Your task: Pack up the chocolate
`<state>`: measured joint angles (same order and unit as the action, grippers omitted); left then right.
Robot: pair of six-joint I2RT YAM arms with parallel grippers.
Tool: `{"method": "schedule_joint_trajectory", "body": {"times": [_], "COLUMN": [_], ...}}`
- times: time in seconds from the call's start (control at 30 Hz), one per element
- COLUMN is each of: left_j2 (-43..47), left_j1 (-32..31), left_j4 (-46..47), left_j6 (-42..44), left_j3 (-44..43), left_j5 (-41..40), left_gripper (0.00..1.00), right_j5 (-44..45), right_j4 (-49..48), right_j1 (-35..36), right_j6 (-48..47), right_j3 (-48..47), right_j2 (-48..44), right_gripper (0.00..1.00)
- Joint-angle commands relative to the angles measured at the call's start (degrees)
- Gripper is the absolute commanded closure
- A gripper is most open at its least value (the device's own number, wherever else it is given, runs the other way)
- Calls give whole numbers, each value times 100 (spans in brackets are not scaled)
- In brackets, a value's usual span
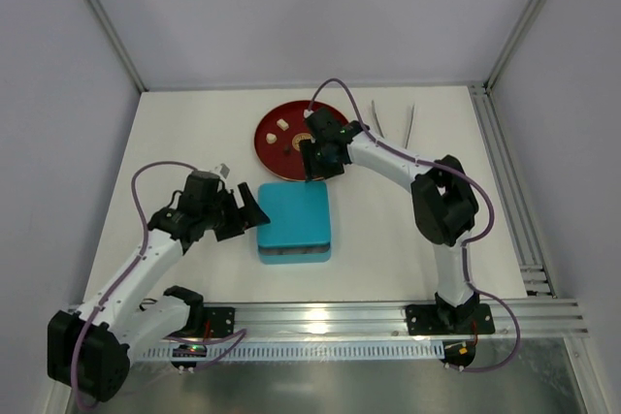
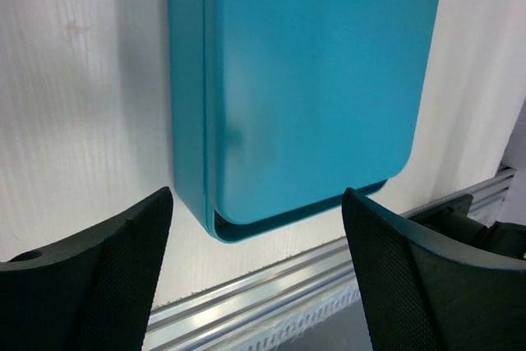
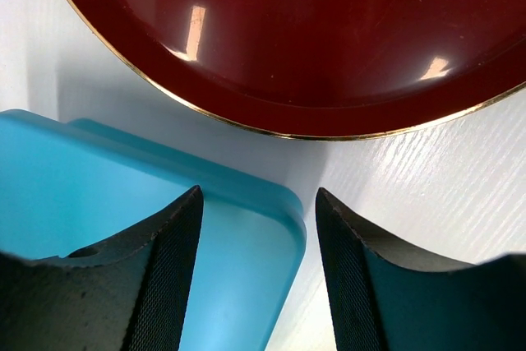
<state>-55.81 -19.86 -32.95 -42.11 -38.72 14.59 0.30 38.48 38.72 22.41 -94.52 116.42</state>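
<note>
Small chocolate pieces lie on a dark red plate [image 1: 281, 110]: a cream-white one [image 1: 281, 124], another pale one [image 1: 271, 140] and a dark brown one [image 1: 292, 150]. In front of the plate sits a turquoise box [image 1: 294, 220] with its lid askew. My right gripper [image 1: 320, 170] hangs open over the gap between the plate's near rim [image 3: 329, 39] and the box's far corner [image 3: 123, 203], with nothing between its fingers [image 3: 177, 269]. My left gripper [image 1: 254, 208] stands open at the box's left side. The left wrist view shows the box lid [image 2: 304, 80] beyond its empty fingers [image 2: 123, 269].
Two pairs of metal tweezers [image 1: 376, 118] [image 1: 409, 123] lie at the back right of the white table. A small grey part is fixed to the left gripper. An aluminium rail [image 1: 369, 315] runs along the near edge.
</note>
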Motion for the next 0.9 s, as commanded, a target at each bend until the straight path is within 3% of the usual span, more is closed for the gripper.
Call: {"method": "schedule_joint_trajectory", "body": {"times": [0.0, 0.27, 0.5, 0.87], "left_j2": [430, 1002, 1274, 1310], "left_j1": [-62, -308, -607, -712], "left_j4": [8, -19, 96, -115], "left_j6": [-253, -1255, -2160, -2609], "left_j3": [250, 883, 1042, 1358], "left_j5": [368, 563, 115, 281], "left_gripper": [20, 33, 40, 57], "right_j5": [41, 41, -170, -214], "right_j4": [98, 134, 55, -7], "right_j1": [-5, -13, -14, -14], "right_j6": [-176, -273, -264, -308], "right_j3": [-251, -427, -427, -462], "right_j2": [91, 223, 258, 258], "right_gripper": [41, 41, 41, 41]}}
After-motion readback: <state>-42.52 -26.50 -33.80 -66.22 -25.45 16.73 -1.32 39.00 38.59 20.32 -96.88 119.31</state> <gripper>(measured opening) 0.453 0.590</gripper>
